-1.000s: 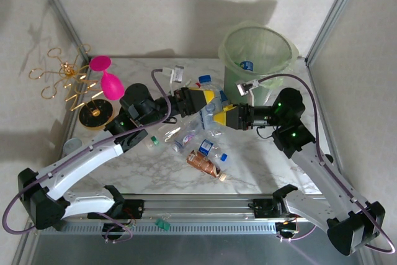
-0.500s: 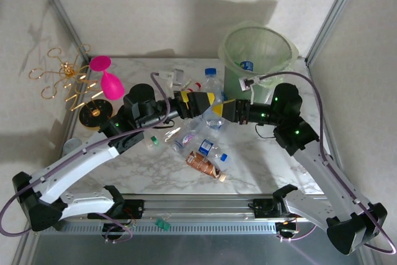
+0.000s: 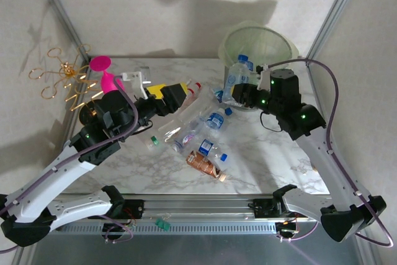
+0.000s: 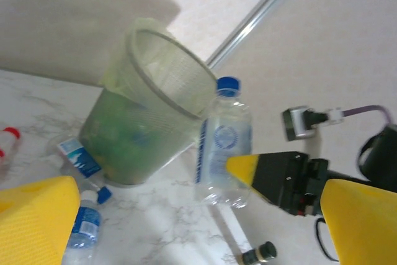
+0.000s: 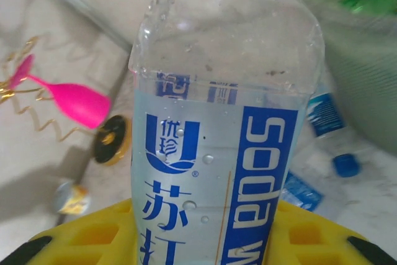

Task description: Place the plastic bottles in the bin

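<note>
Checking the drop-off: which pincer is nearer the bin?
Right. The right pincer grips a bottle beside the bin; the open left pincer hangs well to its left.

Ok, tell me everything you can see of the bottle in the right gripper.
The soda-water bottle is clear plastic with a blue cap and a blue-and-white label reading "soda"; droplets cling inside. It stands roughly upright, clamped at its lower body by the right gripper, close beside the bin.

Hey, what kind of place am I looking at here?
Probably a robotics lab test cell: two robot arms bolted to a metal rail, a marble-look table boxed in by white panels and aluminium posts, bottles staged beside a bin.
</note>
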{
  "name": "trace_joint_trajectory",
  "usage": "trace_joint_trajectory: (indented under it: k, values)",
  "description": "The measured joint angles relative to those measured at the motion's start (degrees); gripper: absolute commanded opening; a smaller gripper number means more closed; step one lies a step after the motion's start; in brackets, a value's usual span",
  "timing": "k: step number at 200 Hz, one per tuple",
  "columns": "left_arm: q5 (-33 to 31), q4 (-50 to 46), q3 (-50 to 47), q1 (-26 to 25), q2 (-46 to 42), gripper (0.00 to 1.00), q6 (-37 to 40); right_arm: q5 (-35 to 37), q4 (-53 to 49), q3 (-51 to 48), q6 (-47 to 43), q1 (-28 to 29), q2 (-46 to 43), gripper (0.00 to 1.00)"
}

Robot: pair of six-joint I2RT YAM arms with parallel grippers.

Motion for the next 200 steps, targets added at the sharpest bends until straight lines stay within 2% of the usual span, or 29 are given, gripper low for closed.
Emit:
trace_joint_trajectory:
  k: [45,104,139,200]
  values:
    - [-5.3,-3.6,-1.6,0.0,0.5,1.00,0.8,7.4,-4.6,12.4,-5.3,-1.4,6.1,0.37]
    - [-7.8,-6.2,-5.7,0.0,2.5,1.00,3.5,15.9,-7.2,33.0,-9.7,-4.0,20.9,0.36]
    - [-8.0,-6.1,-8.8,0.0,2.5,1.00,5.9,19.7,-9.0,37.4,-9.9,-6.8,30.0,0.36]
    - [-9.2,-3.6,-14.8,0.0,2.7,0.99,9.4,20.0,-12.5,43.9,-9.0,-12.7,43.9,0.38]
